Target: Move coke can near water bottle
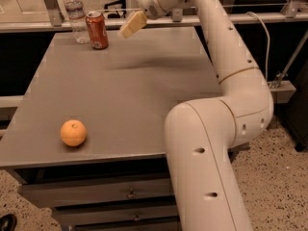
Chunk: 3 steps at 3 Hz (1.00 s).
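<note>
Coke can [97, 30]: red, silver top, upright on counter [144, 95], left of gripper [132, 24], just beside water bottle [76, 14]. Arm: stretched over counter; gripper raised, apart from can, open and empty.

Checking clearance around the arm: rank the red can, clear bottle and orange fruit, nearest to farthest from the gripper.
The gripper hangs over the far edge of the grey table.
1. Red-orange aluminium coke can, just left of it.
2. Clear plastic water bottle, farther left, far corner.
3. Round orange fruit, near left corner.
</note>
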Each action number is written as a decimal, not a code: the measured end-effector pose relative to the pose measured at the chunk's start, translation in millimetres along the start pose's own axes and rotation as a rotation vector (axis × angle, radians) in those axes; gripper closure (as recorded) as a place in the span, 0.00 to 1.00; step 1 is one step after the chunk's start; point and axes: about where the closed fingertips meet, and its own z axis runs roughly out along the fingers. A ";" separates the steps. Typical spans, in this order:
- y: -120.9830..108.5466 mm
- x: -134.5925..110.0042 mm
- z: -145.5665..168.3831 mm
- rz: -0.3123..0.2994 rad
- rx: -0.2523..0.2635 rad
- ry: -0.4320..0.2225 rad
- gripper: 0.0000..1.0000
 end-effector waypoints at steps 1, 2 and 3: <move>3.3 18.2 -38.3 0.049 -0.011 0.030 0.00; -0.7 33.6 -88.6 0.135 0.020 0.014 0.00; -1.2 52.8 -142.1 0.258 0.074 -0.069 0.00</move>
